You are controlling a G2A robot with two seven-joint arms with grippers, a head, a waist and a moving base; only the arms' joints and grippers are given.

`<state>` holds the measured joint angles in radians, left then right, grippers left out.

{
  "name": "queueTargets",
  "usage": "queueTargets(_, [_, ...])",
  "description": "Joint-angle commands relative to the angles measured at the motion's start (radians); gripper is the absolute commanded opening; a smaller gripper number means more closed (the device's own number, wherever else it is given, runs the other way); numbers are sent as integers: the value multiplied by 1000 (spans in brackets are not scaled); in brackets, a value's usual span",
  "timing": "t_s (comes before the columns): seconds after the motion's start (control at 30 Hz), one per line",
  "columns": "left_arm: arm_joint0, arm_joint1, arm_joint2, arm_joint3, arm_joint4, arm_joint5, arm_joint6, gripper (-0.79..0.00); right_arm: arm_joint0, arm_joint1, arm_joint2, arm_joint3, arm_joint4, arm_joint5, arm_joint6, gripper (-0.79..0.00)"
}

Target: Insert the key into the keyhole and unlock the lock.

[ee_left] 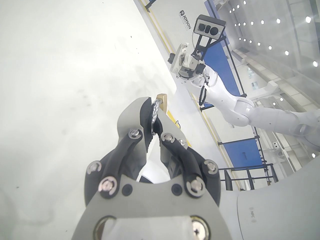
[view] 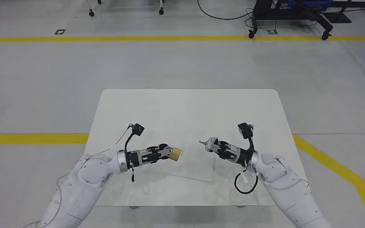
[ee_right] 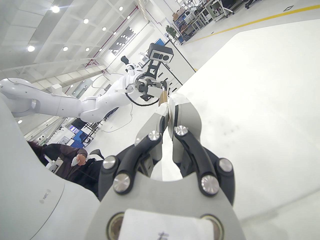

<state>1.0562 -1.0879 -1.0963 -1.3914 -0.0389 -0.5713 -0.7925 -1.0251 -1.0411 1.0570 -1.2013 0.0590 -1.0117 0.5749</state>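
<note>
My left gripper (ee_left: 155,113) clamps the lock (ee_left: 162,101); right gripper (ee_right: 170,104) pinches the key (view: 202,142) (well apart). Approach step, I judge: next, line them up squarely.

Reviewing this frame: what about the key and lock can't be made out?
Keyhole: too small in top view; left wrist view, lock mostly behind jaws of the left gripper.
Key: tiny sliver in top view; right wrist view, hidden between shut jaws of the right gripper.
</note>
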Motion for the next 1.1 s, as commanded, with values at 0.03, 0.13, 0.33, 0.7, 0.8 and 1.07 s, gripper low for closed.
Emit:
queueTargets(0.03, [19, -7, 0, 19, -73, -78, 74, -785, -11, -6, -11, -40, 87, 19, -29, -785])
queueTargets(0.13, [-4, -24, 31, 63, -97, -137, 145, -785, 15, -15, -32, -35, 185, 89, -31, -785])
queueTargets(0.33, [-63, -65, 103, 143, -113, -260, 286, -785, 48, -45, -96, -18, 257, 170, -34, -785])
queueTargets(0.7, [-149, -121, 213, 229, -99, -303, 327, -785, 93, -79, -137, 41, 382, 165, 24, -785])
queueTargets(0.8, [-158, -129, 222, 250, -100, -304, 327, -785, 93, -83, -145, 36, 455, 168, 91, -785])
queueTargets(1.07, [-168, -140, 227, 286, -95, -310, 321, -785, 100, -95, -159, 42, 584, 184, 241, -785])
